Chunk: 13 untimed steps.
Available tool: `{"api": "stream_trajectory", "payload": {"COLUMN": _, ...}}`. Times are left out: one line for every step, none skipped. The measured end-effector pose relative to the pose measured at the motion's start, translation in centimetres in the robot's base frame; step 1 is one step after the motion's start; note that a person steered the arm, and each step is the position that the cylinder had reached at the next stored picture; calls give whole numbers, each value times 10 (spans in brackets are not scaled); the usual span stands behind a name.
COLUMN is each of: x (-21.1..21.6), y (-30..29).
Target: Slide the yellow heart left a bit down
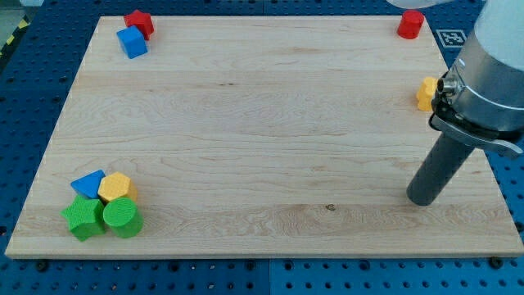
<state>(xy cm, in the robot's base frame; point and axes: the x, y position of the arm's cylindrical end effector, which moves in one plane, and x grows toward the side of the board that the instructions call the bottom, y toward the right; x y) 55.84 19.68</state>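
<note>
A yellow block (425, 93), partly hidden behind my arm, sits at the board's right edge; its shape cannot be made out fully, but it looks like the heart. My tip (424, 199) rests on the board in the lower right, well below that yellow block and apart from it. A second yellow block, a hexagon (115, 187), lies in the cluster at the lower left.
A red star (139, 22) and a blue cube (132, 42) touch at the top left. A red cylinder (410, 24) stands at the top right. At the lower left a blue triangle (88, 183), a green star (83, 218) and a green cylinder (122, 217) crowd the hexagon.
</note>
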Motion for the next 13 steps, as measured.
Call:
{"api": "stream_trajectory", "payload": {"x": 0, "y": 50}}
{"api": "stream_trajectory", "payload": {"x": 0, "y": 89}}
{"api": "stream_trajectory", "payload": {"x": 0, "y": 89}}
{"api": "stream_trajectory", "payload": {"x": 0, "y": 90}}
{"api": "stream_trajectory", "payload": {"x": 0, "y": 107}}
{"api": "stream_trajectory", "payload": {"x": 0, "y": 113}}
{"api": "stream_trajectory", "payload": {"x": 0, "y": 114}}
{"api": "stream_trajectory", "payload": {"x": 0, "y": 116}}
{"api": "stream_trajectory", "payload": {"x": -2, "y": 147}}
{"api": "stream_trajectory", "payload": {"x": -15, "y": 148}}
{"api": "stream_trajectory", "payload": {"x": -49, "y": 148}}
{"api": "stream_trajectory", "payload": {"x": -94, "y": 142}}
{"api": "stream_trajectory", "payload": {"x": -150, "y": 135}}
